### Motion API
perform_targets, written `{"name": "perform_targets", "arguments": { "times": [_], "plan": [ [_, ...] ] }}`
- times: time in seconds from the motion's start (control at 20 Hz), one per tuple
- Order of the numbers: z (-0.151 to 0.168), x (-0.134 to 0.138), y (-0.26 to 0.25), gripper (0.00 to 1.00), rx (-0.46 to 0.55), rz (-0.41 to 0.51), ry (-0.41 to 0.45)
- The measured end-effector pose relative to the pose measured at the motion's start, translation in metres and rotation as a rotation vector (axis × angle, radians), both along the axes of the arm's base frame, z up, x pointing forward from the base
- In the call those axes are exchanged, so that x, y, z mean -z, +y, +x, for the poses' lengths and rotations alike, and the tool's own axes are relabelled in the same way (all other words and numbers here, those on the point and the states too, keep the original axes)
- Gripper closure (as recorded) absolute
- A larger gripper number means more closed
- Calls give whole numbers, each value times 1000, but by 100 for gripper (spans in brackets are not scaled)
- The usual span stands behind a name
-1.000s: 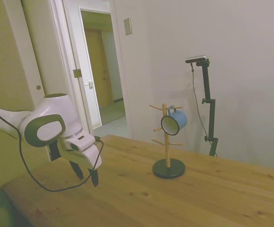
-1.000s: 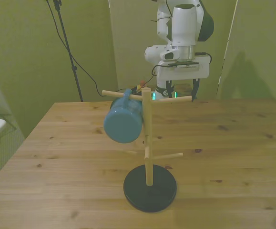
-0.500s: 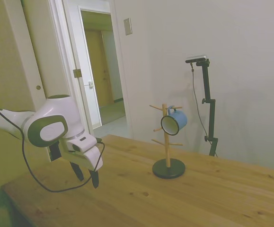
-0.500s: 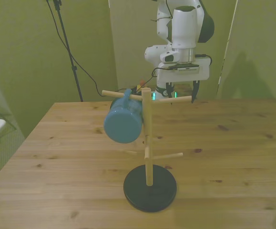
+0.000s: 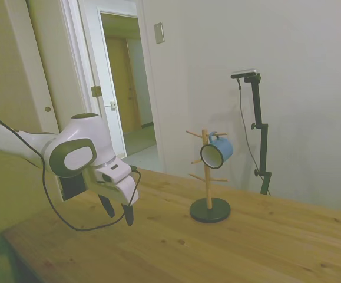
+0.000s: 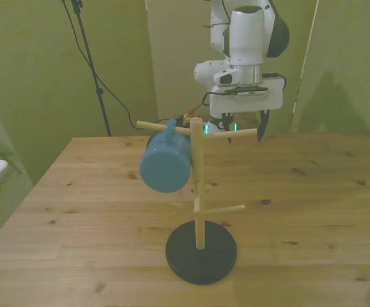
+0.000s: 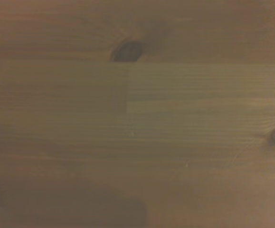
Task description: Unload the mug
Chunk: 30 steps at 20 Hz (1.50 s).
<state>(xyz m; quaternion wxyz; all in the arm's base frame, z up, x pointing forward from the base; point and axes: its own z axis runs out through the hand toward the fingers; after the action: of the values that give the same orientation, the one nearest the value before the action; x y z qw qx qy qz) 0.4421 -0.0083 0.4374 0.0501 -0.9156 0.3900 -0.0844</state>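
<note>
One mug [image 5: 217,152] hangs by its handle on an upper peg of the wooden rack [image 5: 208,177], well ahead of your gripper [image 5: 118,212] — fingers apart, low over the counter [image 5: 264,242]. Rise to peg height first, then lift the mug along the peg — don't tip the rack.

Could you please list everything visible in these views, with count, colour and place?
mug: one, light blue, hanging on an upper peg of the mug tree, on the front view's left of the post.
mug tree: one, wooden post and pegs on a black round base, standing on the table.
table: one, light wood, carrying the mug tree.
doorway: one, white-framed, open, behind the table in the side view.
gripper: one, white with dark fingers, open, above the table, apart from the mug tree.
</note>
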Motion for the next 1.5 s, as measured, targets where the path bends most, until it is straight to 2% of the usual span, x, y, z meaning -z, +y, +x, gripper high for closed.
{"name": "perform_targets", "arguments": {
  "times": [0.2,0.5,0.65,0.95,1.15,1.5],
  "plan": [
    [-8,1,-12,0,-9,-8,-134],
    [-46,19,-34,0,-39,-45,-342],
    [-44,6,-57,0,-61,-56,-434],
    [-44,1,-86,0,-105,-82,-539],
    [-46,-7,-112,0,-90,-89,-635],
    [-37,-34,-140,0,-58,-57,-707]
  ]
}}
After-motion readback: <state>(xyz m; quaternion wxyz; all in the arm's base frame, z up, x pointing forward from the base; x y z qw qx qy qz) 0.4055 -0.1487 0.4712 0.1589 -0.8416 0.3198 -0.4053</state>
